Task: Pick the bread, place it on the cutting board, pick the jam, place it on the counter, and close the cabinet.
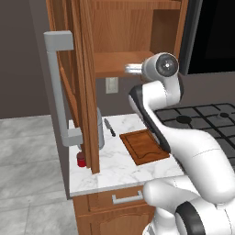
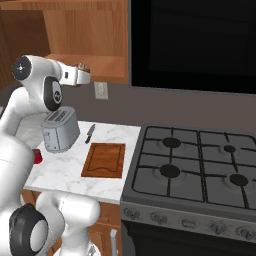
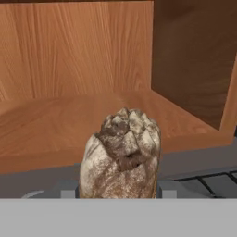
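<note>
My gripper (image 3: 118, 190) is shut on the bread (image 3: 121, 152), a crusty tan chunk held at the front edge of the open cabinet's lower shelf (image 3: 55, 125). From the right base the bread (image 2: 81, 66) shows at the gripper (image 2: 84, 71) tip. From the left base the gripper (image 1: 129, 69) is level with that shelf. The cabinet door (image 1: 85, 82) stands open with its grey bar handle (image 1: 57, 87). The cutting board (image 1: 144, 146) (image 2: 105, 159) lies bare on the counter (image 1: 117, 170) (image 2: 62, 172). The red jam jar (image 1: 81, 159) (image 2: 37, 156) stands on the counter's left end, below the door.
A grey toaster (image 2: 60, 130) stands left of the board, partly behind the door. A dark knife (image 1: 109, 127) (image 2: 90, 133) lies between toaster and board. The gas stove (image 2: 200, 165) adjoins the counter on the right. A wall outlet (image 2: 101, 90) sits below the cabinet.
</note>
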